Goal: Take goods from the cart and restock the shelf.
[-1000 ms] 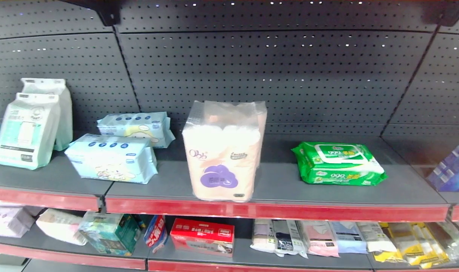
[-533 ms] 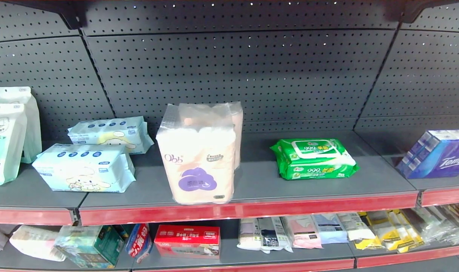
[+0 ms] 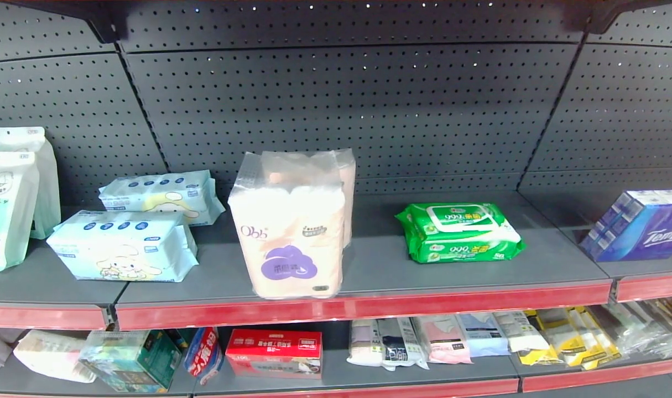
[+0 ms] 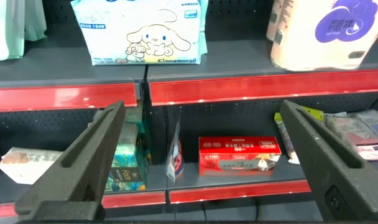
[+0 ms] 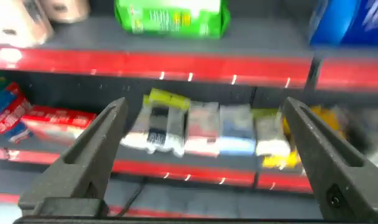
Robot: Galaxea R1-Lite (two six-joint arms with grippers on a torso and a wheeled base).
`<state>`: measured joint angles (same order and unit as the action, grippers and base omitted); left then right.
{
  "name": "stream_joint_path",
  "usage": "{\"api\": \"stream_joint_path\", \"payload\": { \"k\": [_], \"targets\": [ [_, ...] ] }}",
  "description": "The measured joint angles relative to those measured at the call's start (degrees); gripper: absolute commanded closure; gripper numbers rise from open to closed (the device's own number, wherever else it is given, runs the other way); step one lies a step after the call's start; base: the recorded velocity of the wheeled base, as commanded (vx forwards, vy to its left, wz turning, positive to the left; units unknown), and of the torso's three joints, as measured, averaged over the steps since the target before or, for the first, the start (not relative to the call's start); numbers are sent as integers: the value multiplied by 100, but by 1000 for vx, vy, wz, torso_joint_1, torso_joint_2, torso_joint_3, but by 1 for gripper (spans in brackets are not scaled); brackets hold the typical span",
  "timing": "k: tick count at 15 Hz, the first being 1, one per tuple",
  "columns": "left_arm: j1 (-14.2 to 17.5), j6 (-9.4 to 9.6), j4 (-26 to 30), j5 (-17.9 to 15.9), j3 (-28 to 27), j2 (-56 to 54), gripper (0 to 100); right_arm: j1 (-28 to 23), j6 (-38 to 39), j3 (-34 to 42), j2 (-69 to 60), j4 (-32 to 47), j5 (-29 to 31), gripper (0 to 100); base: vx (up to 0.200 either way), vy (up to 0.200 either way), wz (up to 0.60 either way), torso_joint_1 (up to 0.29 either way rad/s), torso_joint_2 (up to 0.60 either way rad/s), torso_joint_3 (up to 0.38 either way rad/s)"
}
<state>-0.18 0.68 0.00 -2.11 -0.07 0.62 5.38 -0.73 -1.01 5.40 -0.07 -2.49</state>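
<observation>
Right, head view: upper shelf (image 3: 369,271) w/ red front edge is carrying the goods; toilet-roll pack (image 3: 291,232) is standing upright at the front, near the middle; green wet-wipes pack (image 3: 460,232) is lying flat to its right, well apart; front tissue pack (image 3: 123,246), light blue, is lying to the left near the edge, w/ rear tissue pack (image 3: 161,192) lying behind it by the pegboard (image 3: 341,110); white-green pouches (image 3: 9,204) are standing at far left; blue-purple tissue pack (image 3: 640,226) is sitting on the next section at right. Lower shelf (image 3: 369,377) is holding a red box (image 3: 275,351) and a row of flat sachets (image 3: 468,340).

Left wrist view: left gripper (image 4: 201,106) is hanging in front of the shelving, level w/ the lower shelf; fingers (image 4: 89,162) are spreading wide, nothing btwn them.

Right wrist view: right gripper (image 5: 204,102) is hovering before the sachets, below the green wet-wipes pack; its fingers (image 5: 83,162) are also standing wide apart, gripping nothing.
</observation>
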Motion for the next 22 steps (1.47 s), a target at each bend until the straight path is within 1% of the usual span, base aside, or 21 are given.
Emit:
{"api": "stream_joint_path", "payload": {
  "k": [2, 3, 5, 8, 10, 11, 13, 14, 20, 22],
  "targets": [
    [-4, -35, 2, -128, -96, 11, 0, -4, 66, 79, -15, -4, 187, 0, 0, 0, 0, 0, 0, 0],
    [-20, -89, 21, -168, -282, 56, 0, -4, 63, 85, -17, -13, 219, 0, 0, 0, 0, 0, 0, 0],
    [-80, -306, 10, -232, -894, 455, 0, -4, 73, 99, -20, -9, 219, 0, 0, 0, 0, 0, 0, 0],
    [-161, -536, -385, -317, -2008, 1886, 0, -4, 73, 101, -20, -9, 217, 0, 0, 0, 0, 0, 0, 0],
    [-202, -623, -645, -372, -2567, 2817, 0, -28, 73, 101, -20, -11, 216, 0, 0, 0, 0, 0, 0, 0],
    [-221, -647, -700, -429, -2751, 3226, 0, -158, 73, 101, -33, -11, 211, 0, 0, 0, 0, 0, 0, 0],
    [-235, -656, -829, -546, -2922, 3832, 0, -589, 73, 101, -108, -9, 202, 0, 0, 0, 0, 0, 0, 0],
    [-240, -658, -869, -566, -2959, 4053, 0, -641, 76, 101, -202, -9, 200, 0, 0, 0, 0, 0, 0, 0],
    [-240, -645, -851, -568, -2784, 4898, 0, -538, 83, 101, -519, -9, 197, 0, 0, 0, 0, 0, 0, 0],
    [-243, -513, -867, -558, -2779, 5361, 0, -538, 83, 101, -530, -9, 197, 0, 0, 0, 0, 0, 0, 0]
  ]
}}
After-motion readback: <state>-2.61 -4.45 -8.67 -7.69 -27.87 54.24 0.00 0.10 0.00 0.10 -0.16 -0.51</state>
